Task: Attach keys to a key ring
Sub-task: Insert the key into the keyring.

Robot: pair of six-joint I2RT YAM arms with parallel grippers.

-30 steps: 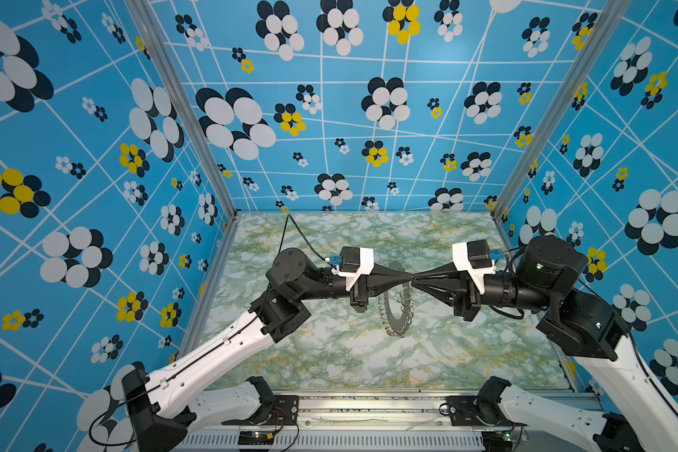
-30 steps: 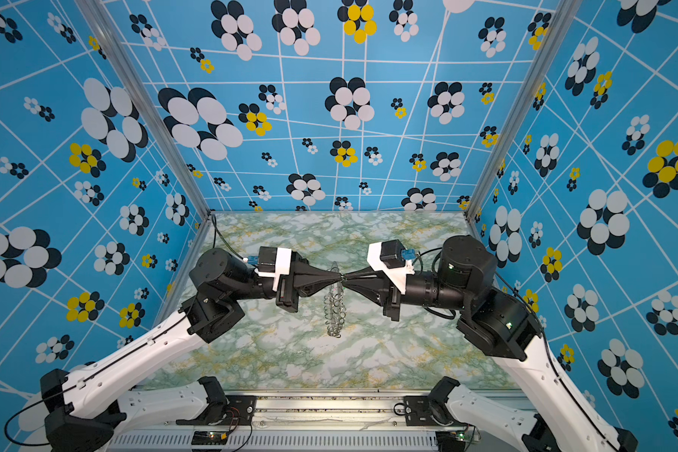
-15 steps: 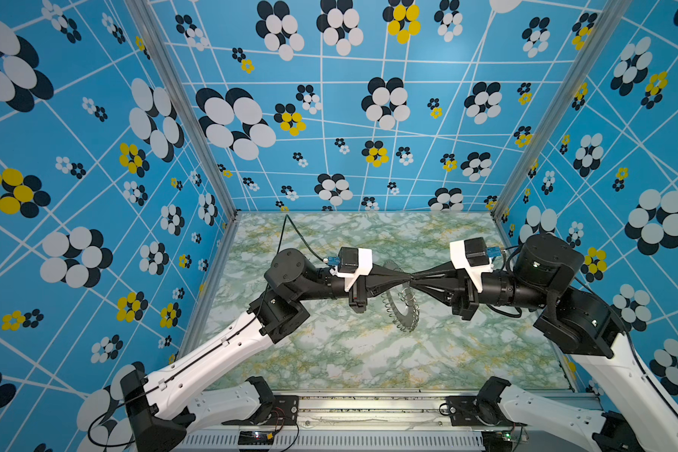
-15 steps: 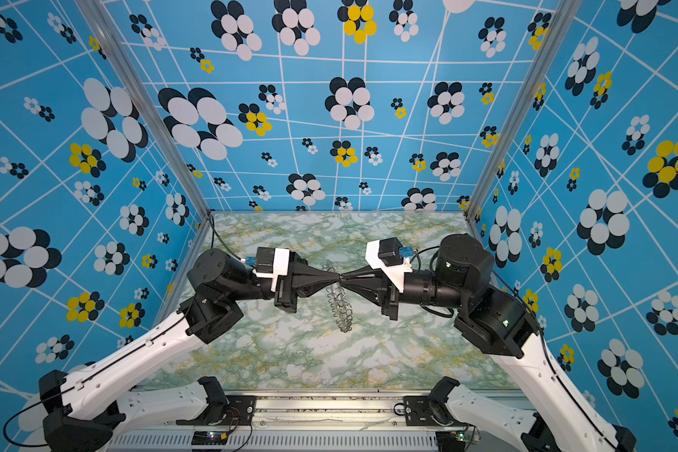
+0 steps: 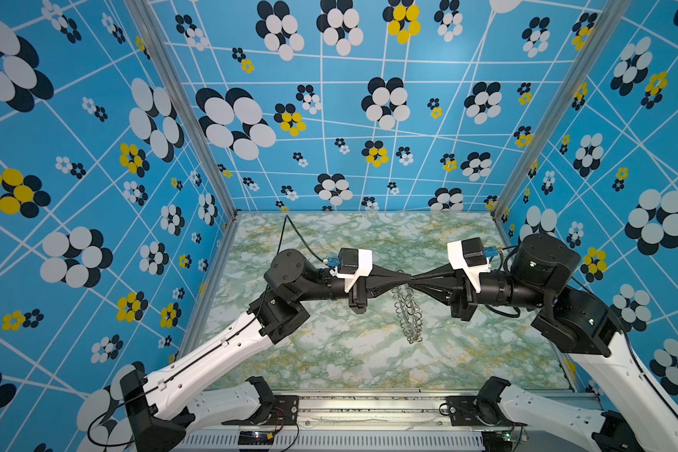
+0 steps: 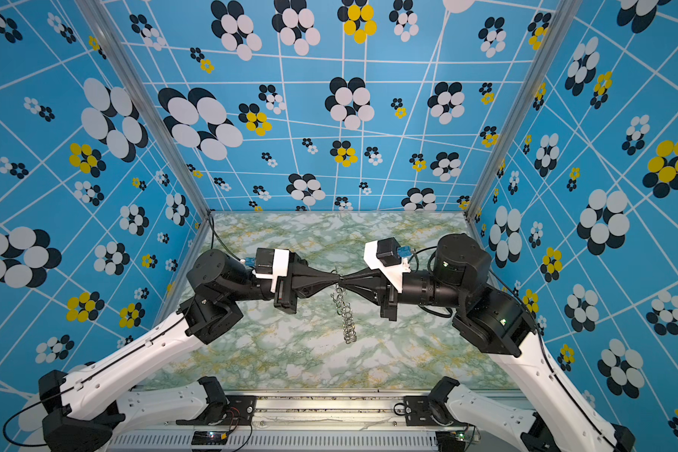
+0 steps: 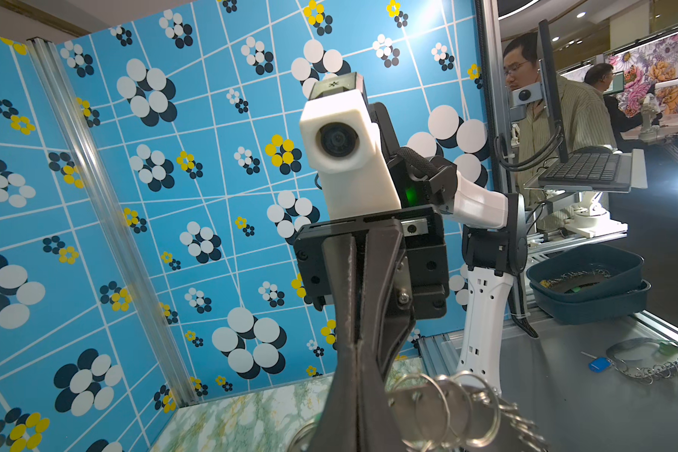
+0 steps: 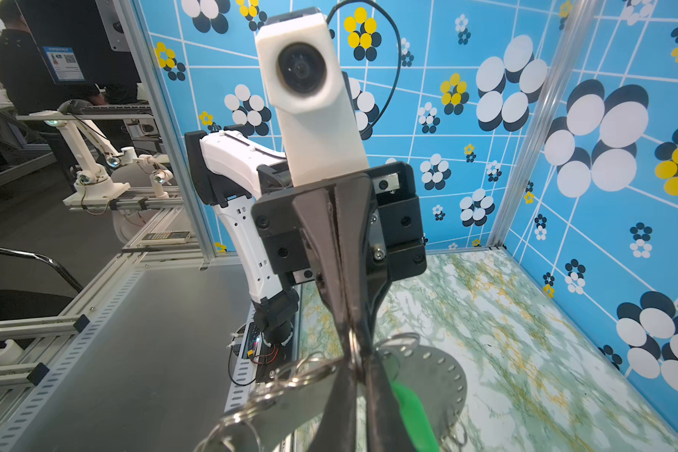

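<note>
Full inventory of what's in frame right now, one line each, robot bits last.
key ring: 1, grey metal fringed with wire loops, hanging edge-on at centre
key tag: 1, bright green, against the ring, seen only in the right wrist view
table: 1, green-white marble, under everything
walls: 3, blue flower print, around the table
bins: 2 stacked, dark blue, on the bench outside the cell
blue tag: 1, on that bench beside a spare looped ring
left gripper: 1, black, shut on the key ring's top edge
right gripper: 1, black, shut, tip to tip with the left
left arm, right arm: white and black, reaching in from the near corners
</note>
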